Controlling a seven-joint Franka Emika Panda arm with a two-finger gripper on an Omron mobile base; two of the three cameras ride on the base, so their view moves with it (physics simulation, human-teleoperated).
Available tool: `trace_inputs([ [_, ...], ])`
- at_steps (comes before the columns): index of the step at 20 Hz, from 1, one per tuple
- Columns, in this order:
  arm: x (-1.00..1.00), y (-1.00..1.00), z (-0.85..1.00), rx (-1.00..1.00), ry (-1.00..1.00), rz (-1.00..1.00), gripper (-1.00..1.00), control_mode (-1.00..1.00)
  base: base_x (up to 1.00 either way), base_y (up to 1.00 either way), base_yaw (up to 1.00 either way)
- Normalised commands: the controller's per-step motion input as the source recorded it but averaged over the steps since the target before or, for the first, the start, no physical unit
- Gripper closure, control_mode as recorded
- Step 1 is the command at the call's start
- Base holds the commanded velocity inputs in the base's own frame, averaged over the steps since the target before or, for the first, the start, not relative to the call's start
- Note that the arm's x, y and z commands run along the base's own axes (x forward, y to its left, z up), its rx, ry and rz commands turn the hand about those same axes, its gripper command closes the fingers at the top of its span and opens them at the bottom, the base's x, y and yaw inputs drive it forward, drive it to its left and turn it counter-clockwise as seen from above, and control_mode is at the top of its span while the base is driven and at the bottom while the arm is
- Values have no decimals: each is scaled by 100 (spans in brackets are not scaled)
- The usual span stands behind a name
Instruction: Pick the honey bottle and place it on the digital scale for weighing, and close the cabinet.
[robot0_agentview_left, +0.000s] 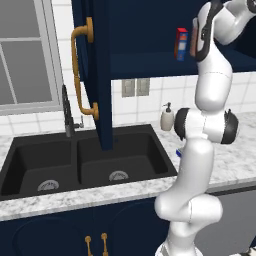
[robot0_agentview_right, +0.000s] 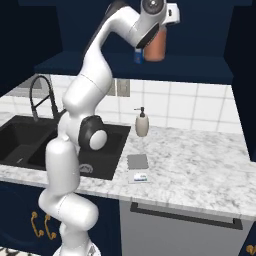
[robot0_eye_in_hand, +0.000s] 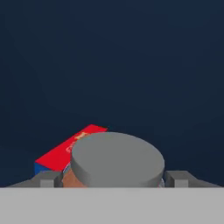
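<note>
The honey bottle (robot0_agentview_right: 156, 49), reddish-brown with a grey cap (robot0_eye_in_hand: 117, 158), stands on the shelf inside the navy cabinet (robot0_agentview_right: 150, 67). My gripper (robot0_agentview_right: 159, 31) comes at it from the front, roughly level. In the hand view the gripper (robot0_eye_in_hand: 111, 178) has one fingertip tight against each side of the bottle, so it looks shut on it. From the left base view a strip of the bottle (robot0_agentview_left: 193, 42) shows beside my forearm. The cabinet door (robot0_agentview_left: 95, 70) with its curved gold handle (robot0_agentview_left: 79, 70) hangs open over the sink. The digital scale (robot0_agentview_right: 137, 162) lies on the counter below.
A small red-and-blue box (robot0_agentview_right: 138, 55) stands on the shelf right beside the bottle (robot0_eye_in_hand: 65, 153). A cream soap dispenser (robot0_agentview_right: 142, 122) is at the back of the marble counter (robot0_agentview_right: 200, 165). To the left are the black double sink (robot0_agentview_left: 85, 160) and its faucet (robot0_agentview_left: 66, 112).
</note>
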Motion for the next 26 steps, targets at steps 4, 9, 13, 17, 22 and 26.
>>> trace_inputs([
  [4, -50, 0, 0, 0, -16, 0, 100, -100, 0, 0, 0],
  [9, -82, 0, -10, 0, -23, 0, 100, -100, 0, 0, 0],
  [13, -100, 41, -86, 0, -41, 0, 100, -100, 0, 0, 0],
  [17, -100, 85, -94, 1, -25, -8, 100, -100, 0, 0, 0],
  [22, -89, 22, -34, 1, 8, -1, 100, -100, 0, 0, 0],
  [26, -6, 1, -94, -11, 18, 17, 100, -100, 0, 0, 0],
])
